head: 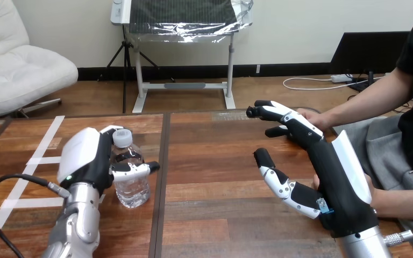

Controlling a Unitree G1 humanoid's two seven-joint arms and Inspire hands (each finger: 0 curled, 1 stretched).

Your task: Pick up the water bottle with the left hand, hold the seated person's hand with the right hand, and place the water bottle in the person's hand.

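Two robot hands are over the wooden table [215,161], one on each side of the dark seam running down its middle. The left hand [86,158] is open around the water bottle [130,185]: its thumb lies across the front of the clear bottle and its fingers reach round the far side, just below the white cap [122,137]. The bottle stands upright on the left half of the table, close to the seam, with its base seemingly on the wood (whether it is raised a little cannot be told). White tape lines [43,141] cross the table to the left of that hand. The right hand [333,183] reaches forward along the table's right side with its fingers stretched out and only slightly bent at the tips, its thumb spread well apart toward the table's middle; it grips nothing. The person's hand [311,114] lies at the far right edge of the table, just behind those outstretched fingers, and whether the two touch cannot be told. The person's forearm [365,99] runs back from it toward the upper right. A second forearm [403,198] comes in low at the right edge and passes behind the right hand's palm. The bottle and the person's hand are well apart, with bare table between them.
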